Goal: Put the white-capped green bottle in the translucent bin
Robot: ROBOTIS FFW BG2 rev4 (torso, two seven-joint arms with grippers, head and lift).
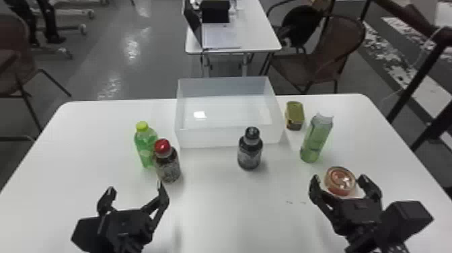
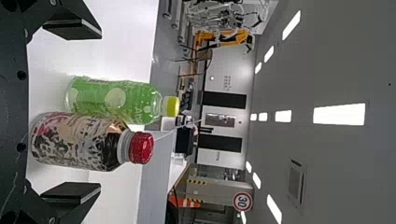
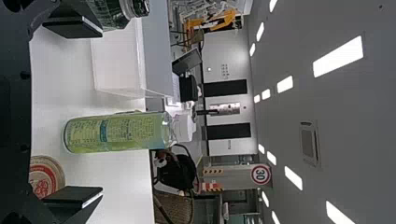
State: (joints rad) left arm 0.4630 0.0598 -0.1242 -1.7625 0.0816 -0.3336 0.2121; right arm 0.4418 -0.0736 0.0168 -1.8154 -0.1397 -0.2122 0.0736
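- Head view: white-capped green bottle [image 1: 315, 141] stands upright on the tabletop [image 1: 218, 208], front-right of the translucent bin [image 1: 215, 137].
- Left pincer [image 1: 136, 188]: spread wide, front-left of the bin.
- Right pincer [image 1: 339, 178]: also wide, front-right of the bin.

Yellow-capped bottle [image 1: 144, 145] partly hidden behind red-capped bottle [image 1: 168, 166], left wrist view; black-capped bottle [image 3: 113, 13] cropped, right wrist view.

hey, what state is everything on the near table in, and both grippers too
White-capped green bottle: upright, capped
Yellow-capped green bottle: upright, capped
Red-capped bottle: upright, capped
Black-capped bottle: upright, capped
Translucent bin: open-topped, no bottle inside
Round tin: closed, lying flat
Rectangular tin: looks closed
Left gripper: open, holding nothing
Right gripper: open, holding nothing
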